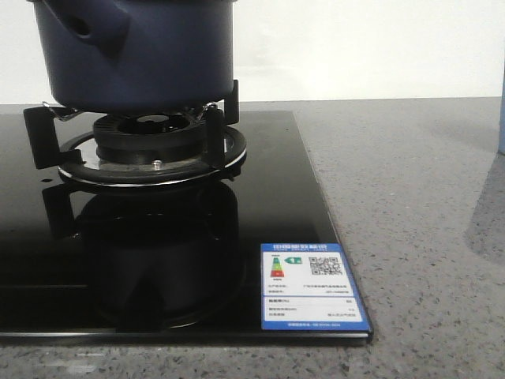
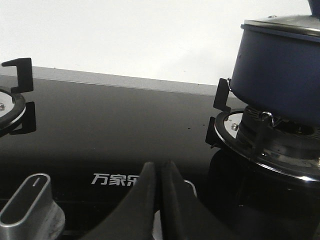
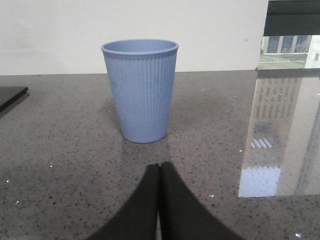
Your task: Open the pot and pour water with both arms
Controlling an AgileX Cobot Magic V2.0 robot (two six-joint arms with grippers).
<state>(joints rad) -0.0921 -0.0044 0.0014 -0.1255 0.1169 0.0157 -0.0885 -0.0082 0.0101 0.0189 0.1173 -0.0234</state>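
The dark navy-blue pot stands on the burner grate of the black glass hob; its stub handle with a hole points toward the camera. In the left wrist view the pot carries a metal-rimmed lid. My left gripper is shut and empty, low over the hob, apart from the pot. My right gripper is shut and empty over the counter, short of a pale blue ribbed cup. Neither gripper shows in the front view.
A grey speckled counter lies right of the hob. A silver knob and a second burner grate lie near the left gripper. An energy label sits at the hob's front corner. A pale blue edge shows at far right.
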